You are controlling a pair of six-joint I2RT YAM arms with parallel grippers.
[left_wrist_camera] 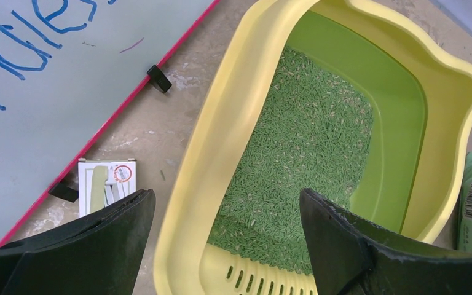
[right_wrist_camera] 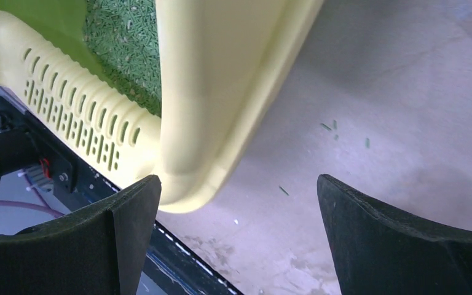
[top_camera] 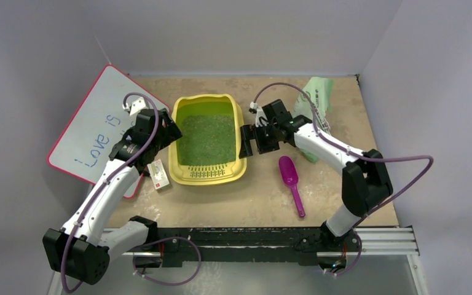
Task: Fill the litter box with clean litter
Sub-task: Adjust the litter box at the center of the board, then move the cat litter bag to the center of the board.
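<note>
The yellow litter box [top_camera: 177, 155] is sitting flat at the tabletop's [top_camera: 344, 110] centre, its slotted grate strip [top_camera: 206, 173] facing 6 o'clock. Green clean litter [top_camera: 208, 140] is covering its floor, right up to the 12 o'clock end.

Top view: the left arm [top_camera: 114, 178] covers the board's [top_camera: 80, 132] writing beyond "Love is" at centre left, and the right arm [top_camera: 319, 142] hides part of the bag [top_camera: 318, 92] at upper right. The carton's [top_camera: 158, 175] print is too small to read. Left wrist view: the bottom edge crops the litter box's [left_wrist_camera: 227, 123] grate.
</note>
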